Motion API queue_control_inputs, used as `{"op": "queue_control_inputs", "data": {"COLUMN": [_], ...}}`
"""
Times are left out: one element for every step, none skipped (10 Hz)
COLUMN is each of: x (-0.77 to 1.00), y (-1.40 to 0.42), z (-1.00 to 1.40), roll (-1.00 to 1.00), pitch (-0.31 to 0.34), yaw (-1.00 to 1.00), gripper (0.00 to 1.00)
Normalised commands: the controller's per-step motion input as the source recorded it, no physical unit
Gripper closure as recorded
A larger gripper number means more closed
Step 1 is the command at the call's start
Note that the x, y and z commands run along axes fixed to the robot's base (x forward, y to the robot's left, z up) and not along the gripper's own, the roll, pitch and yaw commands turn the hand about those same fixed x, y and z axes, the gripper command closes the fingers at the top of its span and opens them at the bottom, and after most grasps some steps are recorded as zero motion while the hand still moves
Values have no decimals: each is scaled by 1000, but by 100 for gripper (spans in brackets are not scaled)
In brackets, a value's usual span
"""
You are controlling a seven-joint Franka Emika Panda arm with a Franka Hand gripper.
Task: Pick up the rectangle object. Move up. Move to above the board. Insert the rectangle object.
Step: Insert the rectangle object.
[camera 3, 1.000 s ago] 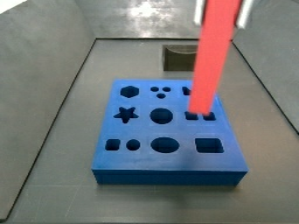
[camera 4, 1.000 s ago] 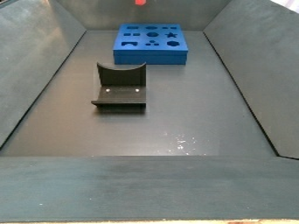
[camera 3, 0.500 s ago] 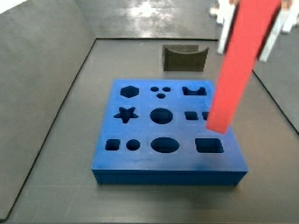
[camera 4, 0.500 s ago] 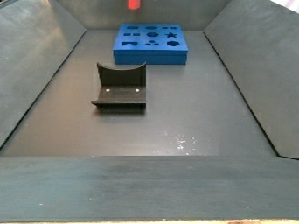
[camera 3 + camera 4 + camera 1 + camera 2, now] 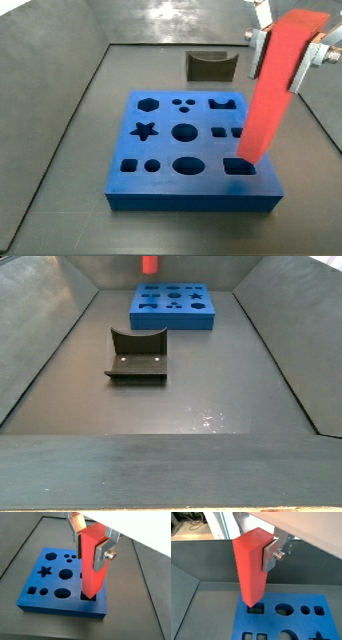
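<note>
My gripper (image 5: 286, 48) is shut on the upper part of the rectangle object (image 5: 267, 100), a tall red-orange bar that hangs upright over the blue board (image 5: 160, 118). The bar's lower end is at the rectangular hole (image 5: 241, 166) in the board's corner; I cannot tell whether it has entered. Both wrist views show the bar (image 5: 92, 567) (image 5: 250, 567) between the silver fingers (image 5: 103, 554) (image 5: 271, 554) of the gripper (image 5: 90, 542) (image 5: 256, 549), above the board (image 5: 55, 582) (image 5: 268, 619). In a side view only the bar's tip (image 5: 151, 263) shows above the board (image 5: 171, 318).
The dark fixture (image 5: 136, 356) stands on the grey floor away from the board and also shows in a side view (image 5: 211, 66). Sloping grey walls (image 5: 40, 336) close in the floor on all sides. The board has several other shaped holes, among them a star (image 5: 143, 130).
The gripper has carried the bar a short way toward the corner rectangular hole. The bar's lower end is now lower.
</note>
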Motion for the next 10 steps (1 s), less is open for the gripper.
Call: {"op": "queue_control_inputs", "data": {"x": [0,77,123,111,109,94,0,0,-6,0], "y": [0,0,0,0,0,0,0,0,0,120], "z": [-166,-197,-289,-291,-289,-277,-151,0,-6,57], "roll": [-120,-257,-283,-283,-237,-171,-54,0,-9,-71], "pitch": [0,0,0,0,0,0,0,0,0,-83], "yaw": [-471,-854,-889,-909,-940,-957,-929,-20,0,-366], "gripper": [100,100,100,100,100,100,100,100,100,100]}}
